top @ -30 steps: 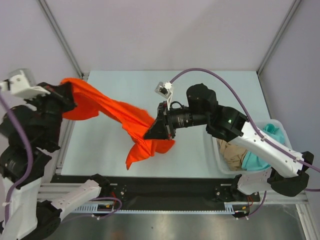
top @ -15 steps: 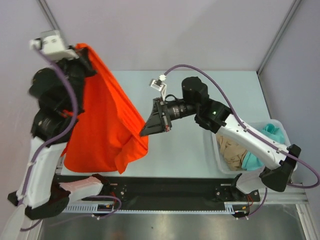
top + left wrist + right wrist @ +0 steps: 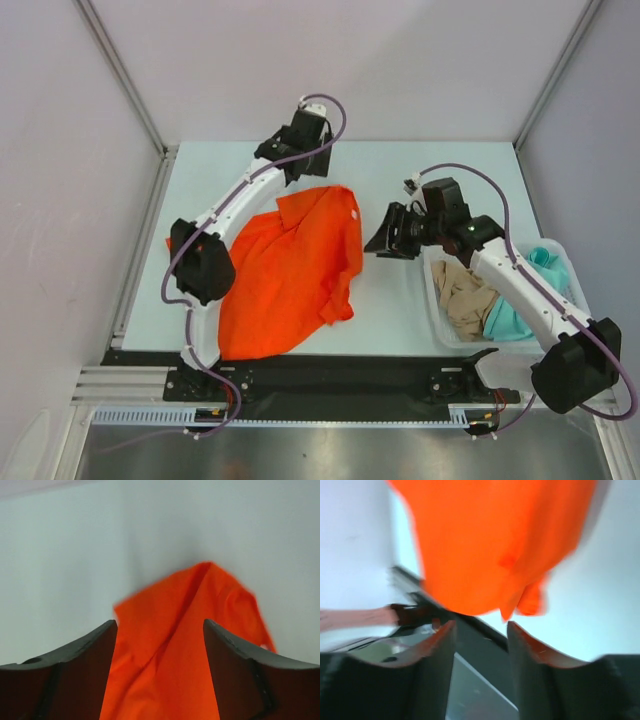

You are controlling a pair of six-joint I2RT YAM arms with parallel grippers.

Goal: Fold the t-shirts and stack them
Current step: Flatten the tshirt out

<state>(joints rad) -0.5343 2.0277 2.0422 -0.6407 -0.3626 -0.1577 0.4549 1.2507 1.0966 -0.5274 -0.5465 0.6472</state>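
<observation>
Table [image 3: 400, 305]: orange shirt [image 3: 290, 272]; basket [image 3: 437, 320]: beige shirt [image 3: 462, 298], teal shirt [image 3: 512, 322].

Left pincer [image 3: 160, 624], right pincer [image 3: 481, 624] agape

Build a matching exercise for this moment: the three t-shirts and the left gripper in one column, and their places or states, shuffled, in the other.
Column one:
1. orange-red t-shirt
2. teal-green t-shirt
3. beige-tan t-shirt
4. left gripper

Column two:
A. right part of the white basket
B. open, toward the far side of the table
C. spread on the table
D. left part of the white basket

Pairs: 1-C, 2-A, 3-D, 4-B.
</observation>
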